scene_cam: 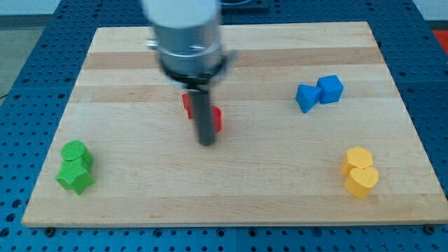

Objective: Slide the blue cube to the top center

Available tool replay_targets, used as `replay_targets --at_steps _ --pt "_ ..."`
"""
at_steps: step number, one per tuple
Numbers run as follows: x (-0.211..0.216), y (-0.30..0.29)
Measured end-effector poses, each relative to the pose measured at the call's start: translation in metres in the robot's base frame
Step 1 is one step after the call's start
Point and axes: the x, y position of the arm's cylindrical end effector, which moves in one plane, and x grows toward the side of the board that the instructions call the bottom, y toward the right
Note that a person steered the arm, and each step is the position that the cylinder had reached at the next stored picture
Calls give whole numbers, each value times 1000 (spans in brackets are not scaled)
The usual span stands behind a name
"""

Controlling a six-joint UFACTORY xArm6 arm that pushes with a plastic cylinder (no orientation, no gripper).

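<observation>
Two blue blocks sit touching each other at the view's right, in the upper half of the board (231, 203); the blue cube (330, 89) is the right one of the pair, and the other blue block (306, 97) leans against its left side, its shape not clear enough to name; the rod ends at my tip (206, 143), which stands near the middle of the board, well apart from the cube and to the view's left of it, a little lower; so the cube lies to the right and slightly up from the tip, and the goal, the top center, lies to the left and up from the cube; judged from this, the tip must first pass around to the cube's right and lower side before it can push, and the neighbour block stands just in that path to the left, so it may be carried along; the arm has no hand to open or close, the tip holds nothing; it seems to touch or stand just before a red block (215, 119), which the rod partly hides; a second red block (187, 105) shows behind the rod; green blocks (75, 166) and yellow blocks (360, 171) lie far off at the bottom corners
</observation>
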Motion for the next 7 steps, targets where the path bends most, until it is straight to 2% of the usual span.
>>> replay_targets --at_steps 1,4,7 --pt "-14 79" --pt "-47 108" --pt "-28 143"
